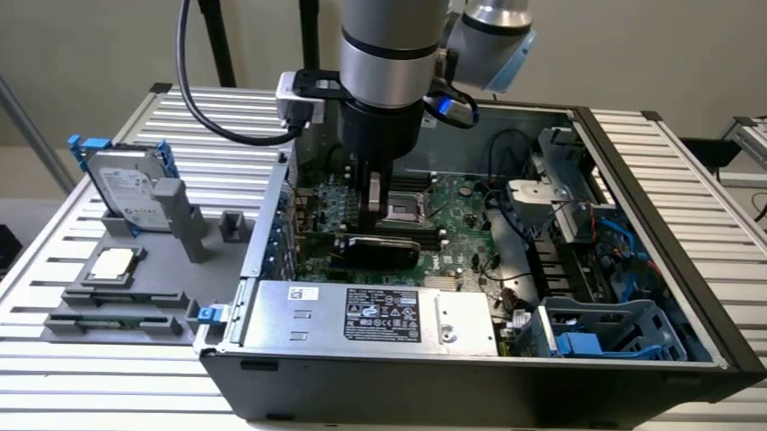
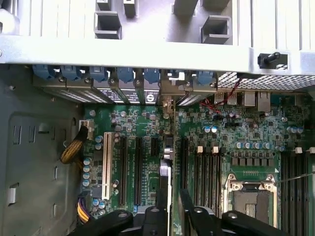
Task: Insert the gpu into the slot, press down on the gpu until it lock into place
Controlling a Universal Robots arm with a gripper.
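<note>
The arm reaches down into the open computer case [image 1: 671, 296], its gripper [image 1: 374, 199] low over the motherboard [image 1: 462, 220]. The gpu [image 1: 377, 246] stands on edge on the board directly beneath the gripper, in the slot area. In the wrist view the card [image 2: 165, 182] runs between the black fingers [image 2: 197, 219], which are parted either side of it; whether they press on it cannot be told.

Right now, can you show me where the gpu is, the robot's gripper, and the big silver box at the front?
gpu [image 1: 379, 246]: exterior view, on its black cooler shroud.
gripper [image 1: 375, 215]: exterior view, at the fingertips just above the card.
silver box [image 1: 287, 316]: exterior view, on bare metal beside its label.
</note>
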